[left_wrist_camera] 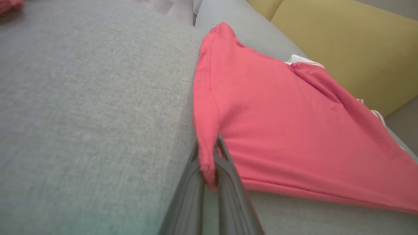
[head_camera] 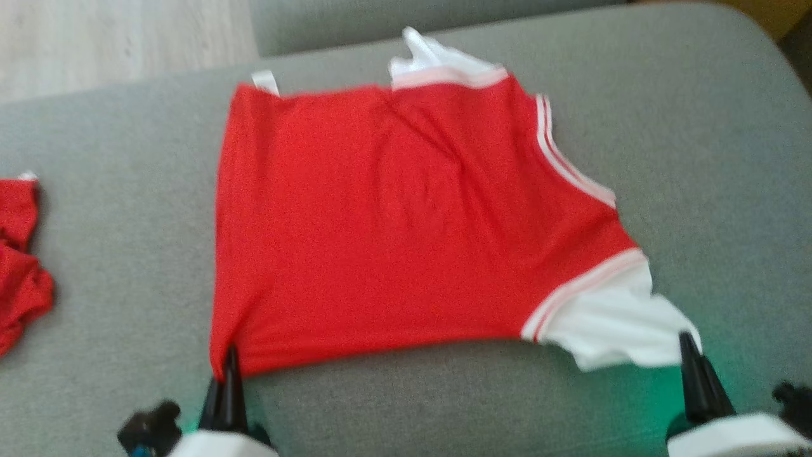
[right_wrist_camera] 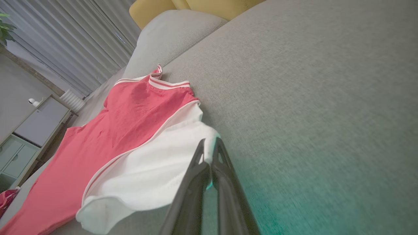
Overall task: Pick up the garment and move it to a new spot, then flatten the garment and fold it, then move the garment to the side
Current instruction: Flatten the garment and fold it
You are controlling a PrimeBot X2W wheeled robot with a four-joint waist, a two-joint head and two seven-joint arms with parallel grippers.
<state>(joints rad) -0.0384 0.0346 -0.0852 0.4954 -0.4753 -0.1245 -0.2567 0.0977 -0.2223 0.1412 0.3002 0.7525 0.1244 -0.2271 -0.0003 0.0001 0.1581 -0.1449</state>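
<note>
Here we are over the broad grey woven-fabric sofa seat (head_camera: 717, 152), and the red cloth garment with white sleeves and striped trim (head_camera: 393, 228) lies spread across the middle of it, mostly flat, with a soft crease running through its upper half. Down at 7 o'clock of the garment, the left gripper (head_camera: 230, 357) has its two dark fingers pinched together on the red hem corner. The left wrist view shows it plainly: a fold of red cloth clamped between the jaws. Over at 4 o'clock, the right gripper (head_camera: 687, 343) is closed just the same, its jaws nipping the edge of the near white sleeve (head_camera: 609, 324). In the right wrist view, a sliver of white cloth sits between the fingertips. The far white sleeve (head_camera: 431, 60) peeks out at 12 o'clock, crumpled past the striped band, and a small white tab (head_camera: 265, 81) sticks out at 11 o'clock. Away at 9 o'clock, well apart from the garment, a second crumpled red cloth (head_camera: 19, 260) sits near the picture's edge. At 10 o'clock, beyond the seat, there is pale wooden floor (head_camera: 95, 38). The left wrist view catches a mustard-yellow cushion (left_wrist_camera: 343, 42) behind the garment. The right wrist view takes in grey pleated curtains (right_wrist_camera: 65, 36) and a pale cabinet (right_wrist_camera: 36, 127) off in the room.
</note>
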